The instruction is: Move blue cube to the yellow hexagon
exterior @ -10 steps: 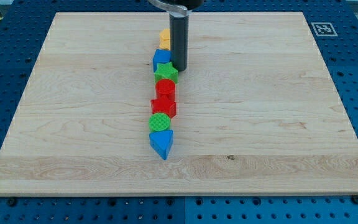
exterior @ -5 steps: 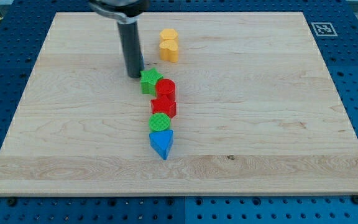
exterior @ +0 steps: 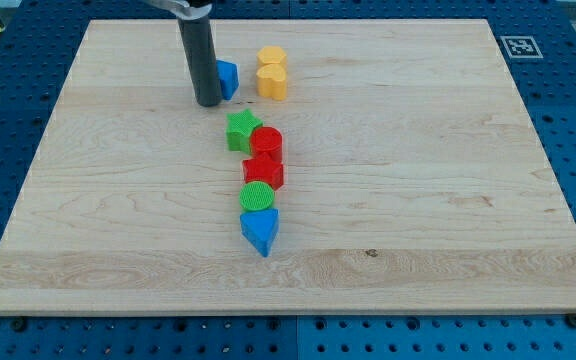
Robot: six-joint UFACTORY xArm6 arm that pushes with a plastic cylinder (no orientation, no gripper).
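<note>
Camera view: no claw on this rig, so nothing released or clenched, just a rod. The tip (exterior: 208,103) sat on the board (exterior: 448,200) toward the view's top, touching or just beside the blue cube (exterior: 227,78) on its left; the rod hid part of the cube. The cube lay left of the yellow hexagon (exterior: 272,57), near but apart, with a second yellow block (exterior: 273,82) (shape unclear) touching the hexagon just below it. Lower down ran a line: green star (exterior: 241,130), red cylinder (exterior: 266,142), red block (exterior: 264,172), green cylinder (exterior: 257,196), blue triangle (exterior: 260,231).

Step in hand, by judgement: final push of the cube rightward and slightly up to the hexagon. To do it well, the tip should have stayed behind the cube's left face, centred, so the cube slid without spinning off. A slight upward bias would have aimed it at the hexagon rather than the lower yellow block. Slow finish, stopping at contact, to avoid shoving the yellow pair away.
</note>
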